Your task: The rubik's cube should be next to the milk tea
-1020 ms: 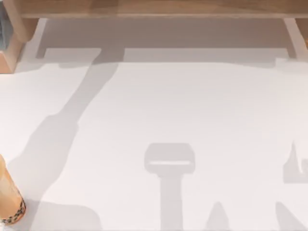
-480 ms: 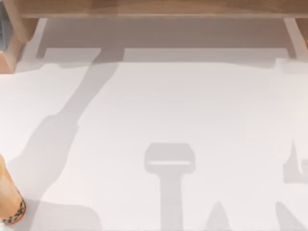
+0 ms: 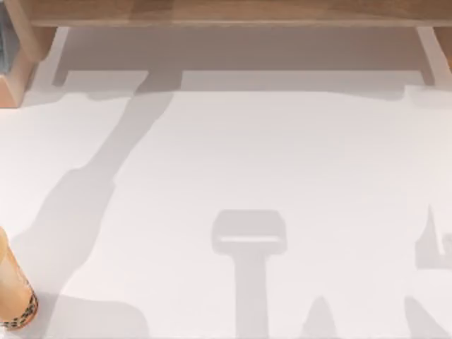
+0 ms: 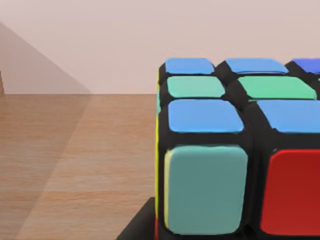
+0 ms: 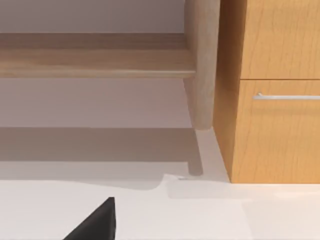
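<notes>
The milk tea (image 3: 14, 296), a see-through cup of tan drink with dark pearls at its base, stands at the white table's near left corner, cut off by the top view's edge. The rubik's cube (image 4: 240, 150) sits very close in the left wrist view, showing blue, green, teal and red tiles, with a wooden surface (image 4: 75, 160) behind it. A dark part of my left gripper (image 4: 137, 226) shows just under the cube's corner. I cannot tell whether the cube is held. A black part of my right gripper (image 5: 95, 223) hangs over the white table.
A wooden shelf (image 3: 226, 13) runs along the table's far edge, with posts at both ends. A wooden cabinet (image 5: 272, 125) with a metal drawer handle (image 5: 287, 96) stands beside a shelf post (image 5: 202, 65). Arm shadows lie across the white tabletop (image 3: 282, 155).
</notes>
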